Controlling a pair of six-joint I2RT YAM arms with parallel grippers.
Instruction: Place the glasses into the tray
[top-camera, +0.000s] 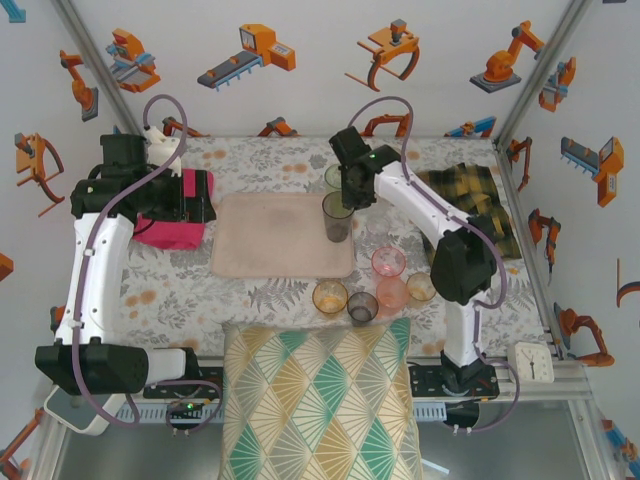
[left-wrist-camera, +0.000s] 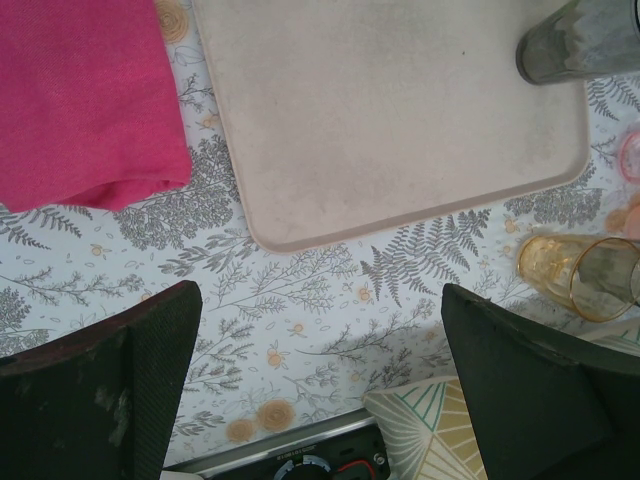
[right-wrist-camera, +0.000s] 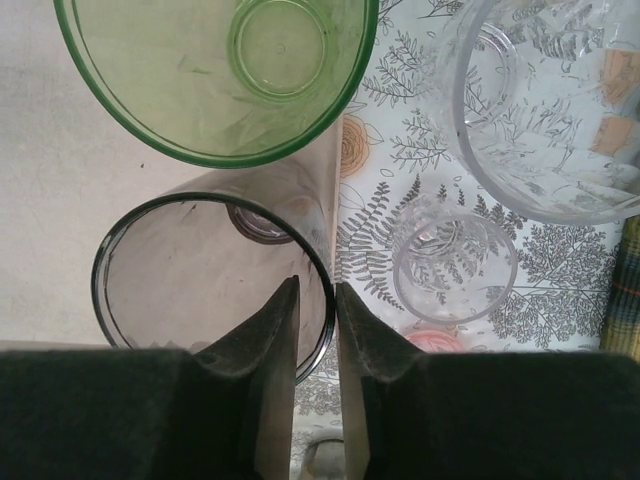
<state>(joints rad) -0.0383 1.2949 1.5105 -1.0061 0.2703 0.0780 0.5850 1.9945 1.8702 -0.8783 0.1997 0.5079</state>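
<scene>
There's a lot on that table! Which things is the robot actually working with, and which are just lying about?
Part of the job:
tray
tall grey glass
green glass
pink glasses
amber glasses
short grey glass
clear glasses

Just lying about:
bright pink cloth
plaid cloth
patterned cushion
white clock

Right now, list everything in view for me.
tray: one, pale pink-beige, table centre
tall grey glass: one, grey, tray's right edge
green glass: one, green, behind it
pink glasses: two, pink, right of tray
amber glasses: two, amber, near side of tray
short grey glass: one, grey, between them
clear glasses: two, clear, right of tray
folded cloth: one, bright pink, left of tray
plaid cloth: one, yellow-black, far right
cushion: one, yellow-teal, near edge
left gripper: one, black, open above table
right gripper: one, black, opening at tall grey glass's rim
</scene>
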